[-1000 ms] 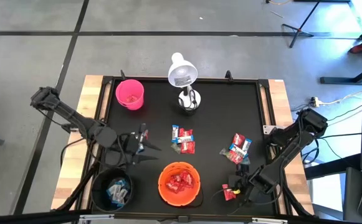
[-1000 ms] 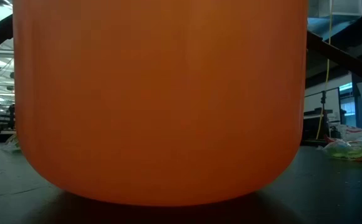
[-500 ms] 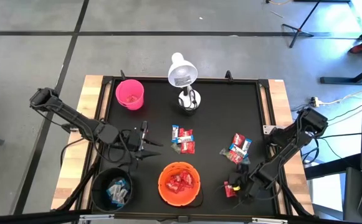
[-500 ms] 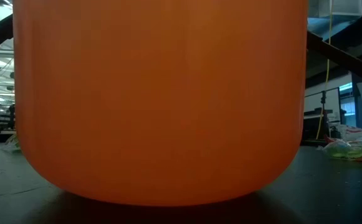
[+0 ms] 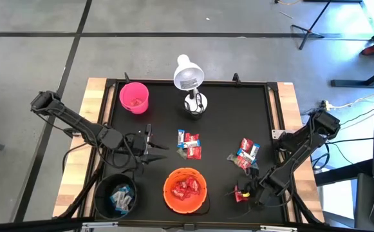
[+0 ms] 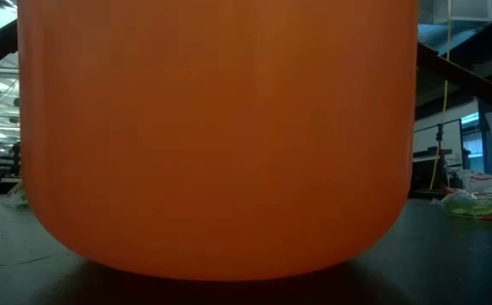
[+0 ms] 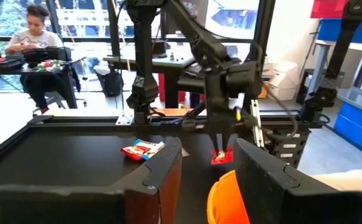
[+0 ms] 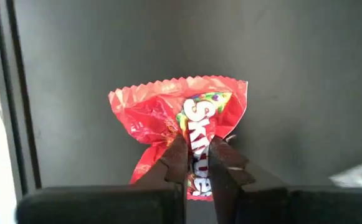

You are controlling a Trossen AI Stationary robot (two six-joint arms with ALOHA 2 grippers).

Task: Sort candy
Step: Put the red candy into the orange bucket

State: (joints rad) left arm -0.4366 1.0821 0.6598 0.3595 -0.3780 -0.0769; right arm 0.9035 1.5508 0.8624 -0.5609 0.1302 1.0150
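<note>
A red candy pack (image 8: pixel 179 118) lies on the black mat near the front right, with my right gripper (image 5: pixel 241 193) shut on it; the left wrist view shows the gripper (image 7: pixel 221 148) pointing down at it. Two loose candy heaps lie on the mat, one at the middle (image 5: pixel 188 145) and one to the right (image 5: pixel 245 154). The orange bowl (image 5: pixel 185 190) holds red candy, and the black bowl (image 5: pixel 117 196) holds blue-and-white candy. My left gripper (image 5: pixel 149 149) hovers open and level, left of the middle heap, with nothing between its fingers. My right gripper pinches the middle of the red pack (image 8: pixel 196 146) between its two fingertips, coming steeply from above. The wrapper is bunched up at the fingers and fans out beyond them. In the left wrist view the pack (image 7: pixel 222 156) sits at mat level under the fingers.
A pink cup (image 5: pixel 134 96) stands at the far left and a white desk lamp (image 5: pixel 188 80) at the far middle. The mat's raised frame (image 5: pixel 273 116) runs close to the right arm. The orange bowl (image 6: pixel 220 135) fills the low view. A person sits beyond the table.
My right gripper has shut on the red pack near the front right, and the flat wrapper has bunched up between its fingers. It has shifted slightly on the spot.
</note>
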